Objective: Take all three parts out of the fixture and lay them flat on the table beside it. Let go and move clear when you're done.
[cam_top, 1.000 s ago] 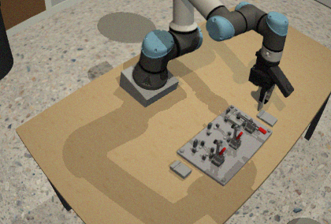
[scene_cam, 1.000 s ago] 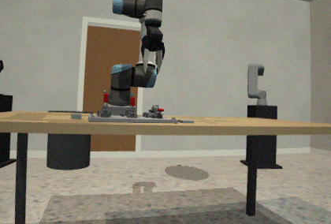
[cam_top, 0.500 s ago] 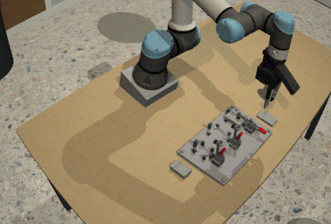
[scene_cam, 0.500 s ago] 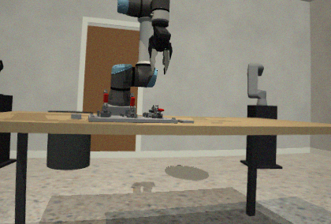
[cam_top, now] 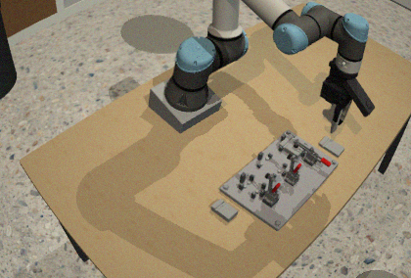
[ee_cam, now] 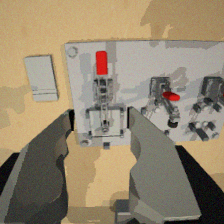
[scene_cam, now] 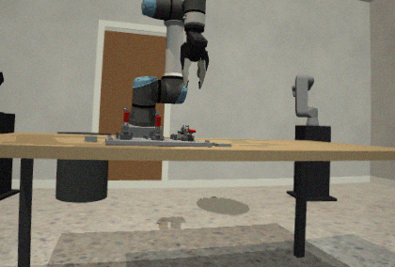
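The grey fixture plate (cam_top: 299,196) (scene_cam: 155,143) (ee_cam: 132,60) carries three toggle clamps. One pale grey part (ee_cam: 115,125) sits in the nest at one end, under a clamp whose red handle (cam_top: 326,162) (scene_cam: 192,131) (ee_cam: 101,62) lies flat. The other two clamps have raised red handles (cam_top: 297,167) (cam_top: 276,187), and no part shows in their nests. A second part (cam_top: 332,146) (ee_cam: 42,77) lies flat beside the occupied end. A third part (cam_top: 224,211) (scene_cam: 90,138) lies flat beyond the opposite end. My gripper (cam_top: 336,126) (scene_cam: 193,86) (ee_cam: 100,109) is open and empty, high above the table.
Locating pins and posts stand on the plate around the nests, beside the clamps. The arm's grey base block (cam_top: 182,117) stands on the table (cam_top: 171,179) behind the fixture. The table's front edge runs close past the plate's front corner.
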Action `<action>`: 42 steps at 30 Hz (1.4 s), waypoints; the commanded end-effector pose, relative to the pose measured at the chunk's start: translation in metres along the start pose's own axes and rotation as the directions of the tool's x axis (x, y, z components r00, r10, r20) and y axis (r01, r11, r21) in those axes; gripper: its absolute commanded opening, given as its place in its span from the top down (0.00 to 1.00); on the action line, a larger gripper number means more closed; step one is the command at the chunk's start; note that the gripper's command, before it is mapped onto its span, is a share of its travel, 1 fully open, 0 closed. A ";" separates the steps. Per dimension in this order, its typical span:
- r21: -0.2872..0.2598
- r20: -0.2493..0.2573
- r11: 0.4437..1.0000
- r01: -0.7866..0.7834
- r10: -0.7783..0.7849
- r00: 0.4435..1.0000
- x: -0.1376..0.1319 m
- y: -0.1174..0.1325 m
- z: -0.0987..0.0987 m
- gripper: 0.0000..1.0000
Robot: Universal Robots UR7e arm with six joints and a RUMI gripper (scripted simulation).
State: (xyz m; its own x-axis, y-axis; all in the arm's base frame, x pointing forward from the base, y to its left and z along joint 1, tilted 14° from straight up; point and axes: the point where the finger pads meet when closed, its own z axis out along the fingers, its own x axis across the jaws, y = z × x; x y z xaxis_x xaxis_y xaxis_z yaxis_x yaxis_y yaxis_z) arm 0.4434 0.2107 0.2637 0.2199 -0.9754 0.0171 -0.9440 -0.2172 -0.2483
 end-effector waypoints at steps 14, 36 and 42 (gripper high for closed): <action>0.001 0.000 1.000 0.000 0.000 1.000 -0.001 -0.001 0.005 0.72; 0.001 0.000 1.000 0.000 0.000 1.000 -0.001 -0.001 0.099 0.72; 0.001 0.000 1.000 0.000 0.000 1.000 -0.001 -0.001 0.116 0.72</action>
State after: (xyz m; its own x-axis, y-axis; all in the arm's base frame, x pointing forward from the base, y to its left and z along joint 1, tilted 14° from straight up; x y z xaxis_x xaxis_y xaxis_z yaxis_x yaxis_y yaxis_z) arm 0.4681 0.2153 0.1633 0.2199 -0.9754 0.0170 -0.9444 -0.2172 -0.2468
